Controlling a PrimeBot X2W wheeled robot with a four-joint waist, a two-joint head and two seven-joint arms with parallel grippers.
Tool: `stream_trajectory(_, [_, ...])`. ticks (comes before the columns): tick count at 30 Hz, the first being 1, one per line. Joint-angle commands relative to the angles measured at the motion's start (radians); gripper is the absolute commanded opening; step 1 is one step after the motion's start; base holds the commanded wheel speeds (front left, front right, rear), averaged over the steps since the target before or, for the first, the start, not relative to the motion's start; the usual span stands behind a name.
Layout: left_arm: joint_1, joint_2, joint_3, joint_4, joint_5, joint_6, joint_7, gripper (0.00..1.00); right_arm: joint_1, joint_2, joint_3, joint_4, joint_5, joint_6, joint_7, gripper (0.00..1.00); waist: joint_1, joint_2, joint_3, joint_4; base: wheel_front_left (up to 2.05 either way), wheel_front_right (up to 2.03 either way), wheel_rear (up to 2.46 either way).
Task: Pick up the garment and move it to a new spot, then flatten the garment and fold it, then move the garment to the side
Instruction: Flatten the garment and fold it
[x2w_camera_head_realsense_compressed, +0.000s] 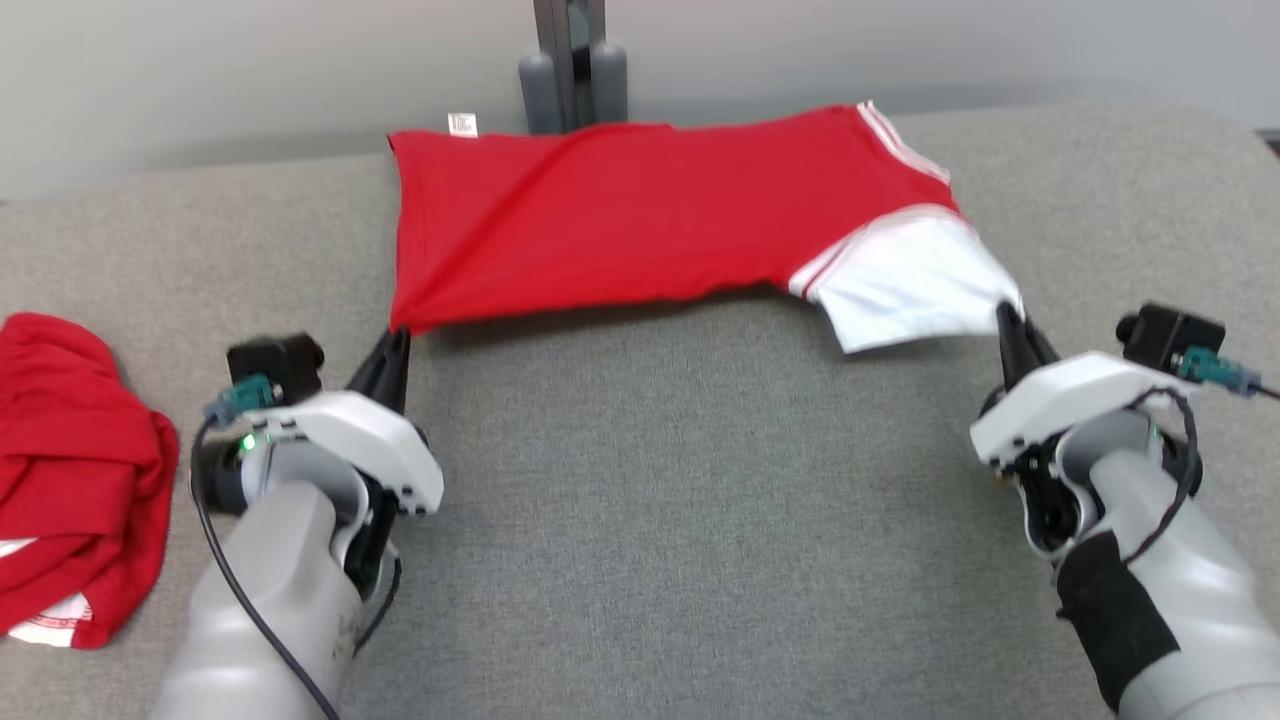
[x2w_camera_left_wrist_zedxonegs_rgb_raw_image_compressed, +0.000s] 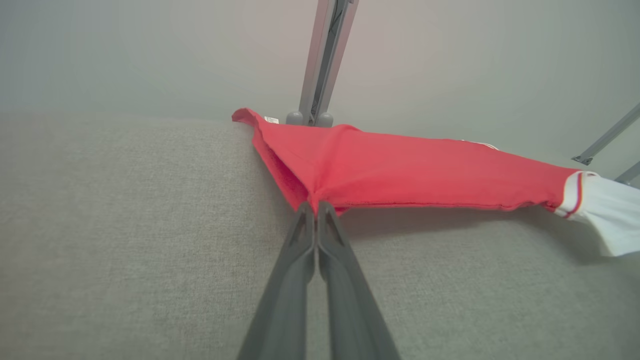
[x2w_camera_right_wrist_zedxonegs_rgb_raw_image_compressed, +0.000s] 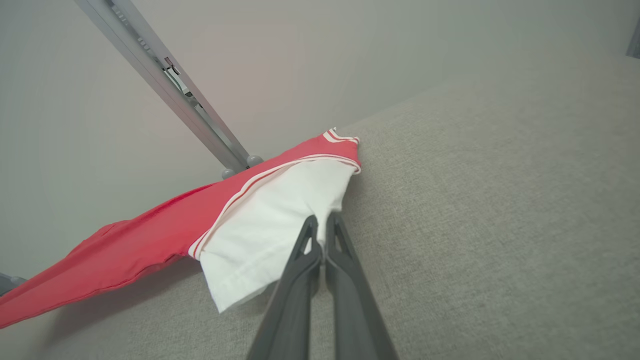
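Head view: the garment (x2w_camera_head_realsense_compressed: 620, 220) is clamped taut by the left pincer (x2w_camera_head_realsense_compressed: 399, 336) and the right pincer (x2w_camera_head_realsense_compressed: 1003, 313); flattening is judged underway, and even lowering is needed.

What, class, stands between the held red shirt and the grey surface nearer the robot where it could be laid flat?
Nothing visible does. The left tool pinches the shirt at a red corner, the right tool at its white sleeve, and the surface below shows no obstacle. A crumpled red heap lies far left.

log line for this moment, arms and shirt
left gripper: jaws shut on garment corner | right gripper: jaws shut on white sleeve | garment: near edge lifted, stretched between them
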Motion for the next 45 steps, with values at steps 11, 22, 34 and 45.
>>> stream_trajectory(11, [0.175,-0.01,-0.124,0.053,-0.064,-0.001,-0.002,0.0,0.181,-0.057,0.115,0.001,0.144,0.0,0.05,0.0,0.0,0.0,-0.146,0.011,0.0,0.0,0.0])
stream_trajectory(22, [0.283,0.023,-0.178,-0.008,-0.022,-0.001,-0.002,0.0,0.307,-0.109,0.165,-0.092,0.325,0.0,0.147,0.0,0.0,0.0,-0.212,0.028,0.0,0.0,0.0])
stream_trajectory(34, [0.386,0.053,-0.199,-0.085,0.03,0.0,-0.002,0.0,0.44,-0.166,0.22,-0.236,0.48,0.0,0.226,0.0,0.0,0.0,-0.252,0.042,0.0,0.0,0.0])
stream_trajectory(45, [0.457,0.077,-0.219,-0.148,0.016,-0.001,-0.002,0.0,0.554,-0.216,0.254,-0.345,0.579,0.0,0.256,0.0,0.0,0.0,-0.27,0.036,0.0,0.0,0.0])
